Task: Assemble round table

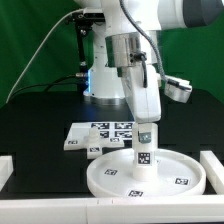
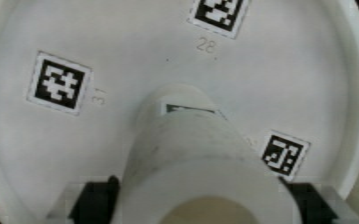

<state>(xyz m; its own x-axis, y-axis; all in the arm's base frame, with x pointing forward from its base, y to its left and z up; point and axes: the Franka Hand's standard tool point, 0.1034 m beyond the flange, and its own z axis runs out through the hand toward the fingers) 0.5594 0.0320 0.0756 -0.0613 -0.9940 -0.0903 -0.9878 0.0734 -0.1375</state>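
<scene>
1. The gripper (image 1: 146, 138) hangs straight down from the arm above.
2. Its jaws are squeezed tight on the leg (image 1: 143, 160), one on each side, near the top of the leg.
3. In the wrist view the black pads (image 2: 98, 200) sit right against the two sides of the leg. The jaws are only as far apart as the leg is thick.
4. The leg stands straight up. Its long side runs up and down.
5. The bottom end of the leg sits on the round disc (image 1: 170, 168), near the middle.
6. The disc lies flat on the black tabletop (image 1: 40, 125), with its rim up. Small black-and-white tags show on the disc and on the leg.
7. The marker board (image 1: 105, 130) lies flat behind the disc, toward the exterior view's left. I cannot tell if the two touch.
</scene>
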